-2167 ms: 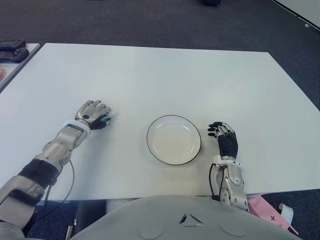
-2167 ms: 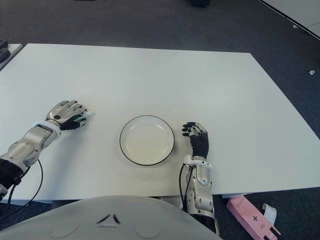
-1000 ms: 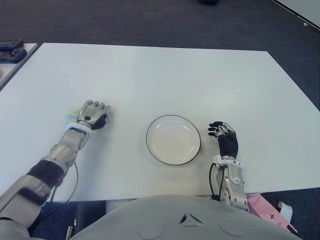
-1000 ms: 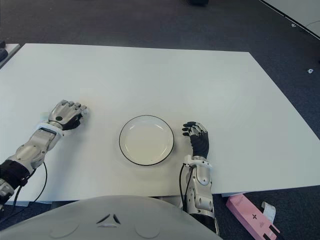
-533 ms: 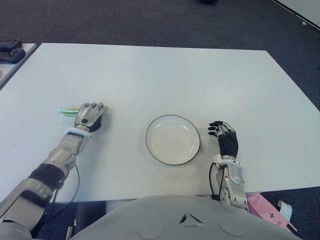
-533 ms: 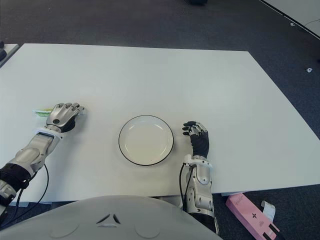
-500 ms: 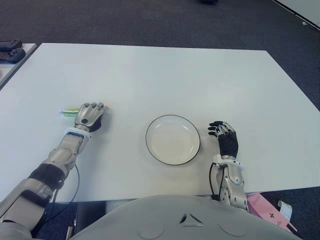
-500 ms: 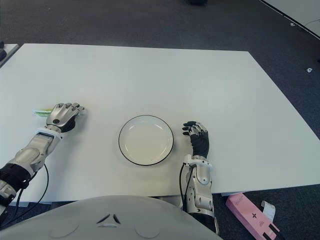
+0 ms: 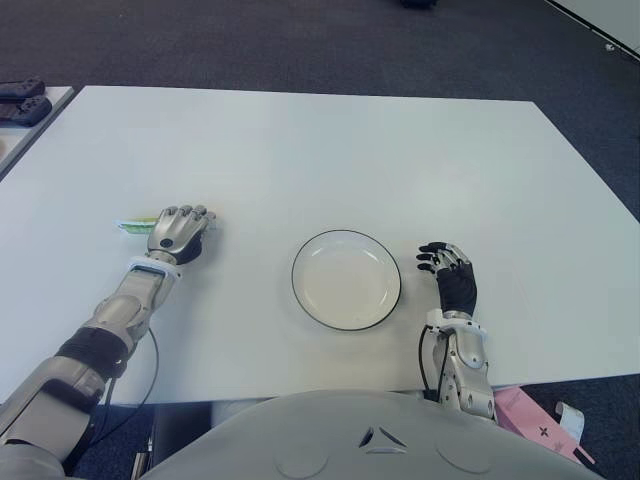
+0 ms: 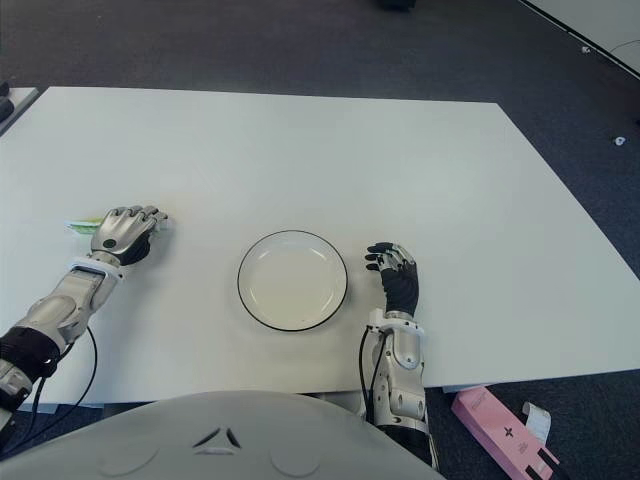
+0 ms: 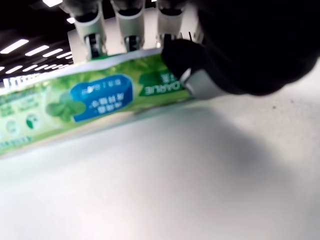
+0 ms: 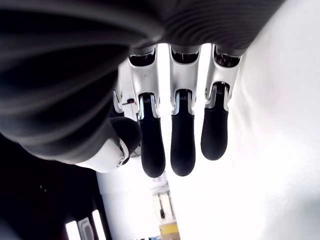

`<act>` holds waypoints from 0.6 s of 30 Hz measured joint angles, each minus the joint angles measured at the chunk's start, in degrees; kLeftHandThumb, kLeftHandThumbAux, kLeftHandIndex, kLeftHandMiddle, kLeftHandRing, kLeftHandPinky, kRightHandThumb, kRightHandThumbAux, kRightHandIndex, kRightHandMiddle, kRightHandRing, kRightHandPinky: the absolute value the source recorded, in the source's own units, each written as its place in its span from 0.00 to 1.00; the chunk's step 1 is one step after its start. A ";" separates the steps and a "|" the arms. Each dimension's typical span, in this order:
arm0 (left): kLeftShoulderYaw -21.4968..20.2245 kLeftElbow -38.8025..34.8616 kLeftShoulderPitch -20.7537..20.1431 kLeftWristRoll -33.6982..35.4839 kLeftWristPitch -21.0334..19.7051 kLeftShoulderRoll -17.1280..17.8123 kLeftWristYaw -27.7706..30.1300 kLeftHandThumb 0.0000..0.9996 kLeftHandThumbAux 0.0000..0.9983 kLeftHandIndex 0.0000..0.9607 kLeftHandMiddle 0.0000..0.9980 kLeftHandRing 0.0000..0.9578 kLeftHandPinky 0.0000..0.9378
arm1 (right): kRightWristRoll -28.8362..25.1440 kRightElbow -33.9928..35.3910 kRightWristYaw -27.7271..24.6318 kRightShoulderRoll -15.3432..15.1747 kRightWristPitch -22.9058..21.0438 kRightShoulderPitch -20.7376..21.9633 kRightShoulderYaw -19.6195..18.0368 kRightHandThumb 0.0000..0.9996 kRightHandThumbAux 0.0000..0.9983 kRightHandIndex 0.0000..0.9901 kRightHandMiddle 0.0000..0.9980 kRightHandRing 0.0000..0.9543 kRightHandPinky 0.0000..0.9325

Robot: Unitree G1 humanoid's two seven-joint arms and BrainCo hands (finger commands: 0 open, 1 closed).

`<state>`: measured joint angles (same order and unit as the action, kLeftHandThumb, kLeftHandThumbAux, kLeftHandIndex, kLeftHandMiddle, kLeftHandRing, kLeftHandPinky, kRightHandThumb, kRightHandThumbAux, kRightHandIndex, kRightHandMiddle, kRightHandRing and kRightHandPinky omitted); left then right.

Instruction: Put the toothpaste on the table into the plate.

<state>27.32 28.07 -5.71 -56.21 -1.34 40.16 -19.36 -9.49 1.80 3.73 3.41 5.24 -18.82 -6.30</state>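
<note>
Left hand (image 9: pixel 177 233) fingers clamp the toothpaste (image 11: pixel 85 102) on the white worktop (image 9: pixel 330 150); right hand (image 9: pixel 455 285) fingers apart, dark carpet (image 9: pixel 300 40) beyond.

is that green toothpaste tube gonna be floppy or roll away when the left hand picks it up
Probably slightly floppy: the toothpaste looks like a flat, soft printed tube, and the left hand holds only one end. Rolling seems unlikely, since it lies flat on the table. It is likely light, though its glossy skin may slip.

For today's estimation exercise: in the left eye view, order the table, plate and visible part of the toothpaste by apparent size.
1. Table, largest.
2. Plate.
3. Toothpaste, smallest; the left hand covers most of it.
</note>
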 measured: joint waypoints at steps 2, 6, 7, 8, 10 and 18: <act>-0.05 -0.01 0.02 0.07 0.00 -0.04 -0.07 0.85 0.67 0.42 0.56 0.89 0.91 | 0.00 -0.02 0.01 0.00 0.00 0.05 -0.02 0.71 0.72 0.43 0.49 0.51 0.53; -0.23 -0.09 0.07 0.11 -0.07 -0.18 -0.08 0.85 0.67 0.42 0.56 0.89 0.91 | 0.00 -0.14 0.03 0.00 0.00 0.17 -0.11 0.71 0.72 0.43 0.49 0.51 0.53; -0.28 -0.10 0.08 0.11 -0.12 -0.26 -0.12 0.85 0.67 0.42 0.56 0.88 0.90 | 0.00 -0.17 0.03 -0.01 0.00 0.19 -0.14 0.71 0.72 0.43 0.49 0.51 0.53; -0.32 -0.10 0.10 0.11 -0.23 -0.34 -0.23 0.85 0.67 0.42 0.56 0.88 0.89 | 0.00 -0.21 0.03 -0.01 0.00 0.24 -0.16 0.71 0.72 0.43 0.49 0.51 0.53; -0.37 -0.11 0.12 0.09 -0.54 -0.49 -0.52 0.85 0.67 0.42 0.56 0.88 0.89 | 0.00 -0.31 0.03 -0.02 0.00 0.36 -0.19 0.71 0.72 0.43 0.49 0.51 0.53; -0.80 0.09 0.12 0.00 -1.98 -1.45 -2.92 0.85 0.67 0.42 0.55 0.88 0.90 | 0.00 -0.94 0.01 -0.08 0.17 0.94 -0.29 0.71 0.72 0.43 0.49 0.51 0.54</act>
<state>26.51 28.16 -5.59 -56.21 -3.31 38.71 -22.27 -9.49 0.87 3.73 3.33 5.41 -17.87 -6.59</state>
